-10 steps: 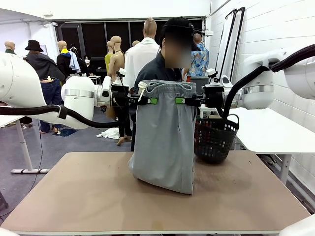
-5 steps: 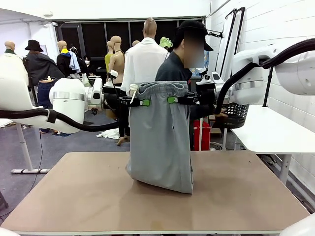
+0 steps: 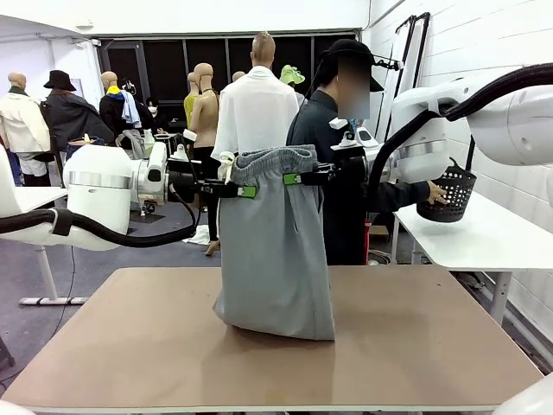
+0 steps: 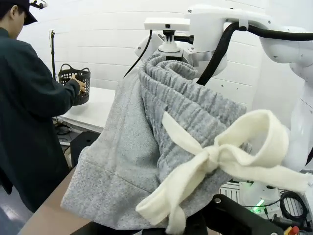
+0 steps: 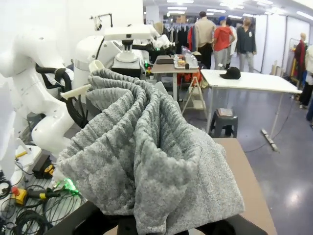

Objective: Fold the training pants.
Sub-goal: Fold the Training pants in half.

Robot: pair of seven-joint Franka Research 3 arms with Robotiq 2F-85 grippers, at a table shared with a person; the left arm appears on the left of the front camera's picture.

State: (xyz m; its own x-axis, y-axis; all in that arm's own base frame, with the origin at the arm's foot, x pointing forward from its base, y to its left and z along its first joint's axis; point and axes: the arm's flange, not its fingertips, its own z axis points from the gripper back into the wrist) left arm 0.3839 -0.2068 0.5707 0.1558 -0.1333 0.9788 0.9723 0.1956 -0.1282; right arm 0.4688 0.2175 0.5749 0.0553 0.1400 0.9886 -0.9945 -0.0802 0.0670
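Note:
The light grey training pants (image 3: 275, 251) hang upright between my two arms, and their lower end hangs flat down to the brown table (image 3: 130, 346). My left gripper (image 3: 247, 191) is shut on the left side of the gathered waistband. My right gripper (image 3: 293, 179) is shut on the right side, a little higher. In the left wrist view the waistband (image 4: 186, 98) runs away from the camera, with the white drawstring bow (image 4: 220, 156) up close. In the right wrist view the grey cloth (image 5: 146, 147) lies bunched over the fingers and hides them.
A person (image 3: 341, 173) stands behind the pants at the table's far side, with a hand on a black basket (image 3: 449, 194) on the white side table (image 3: 484, 242) at the right. The brown table is bare on both sides of the pants.
Both arms have carried the pants a little to the left, still gripped at the waistband. The person has taken the black basket from beside the pants to the white side table.

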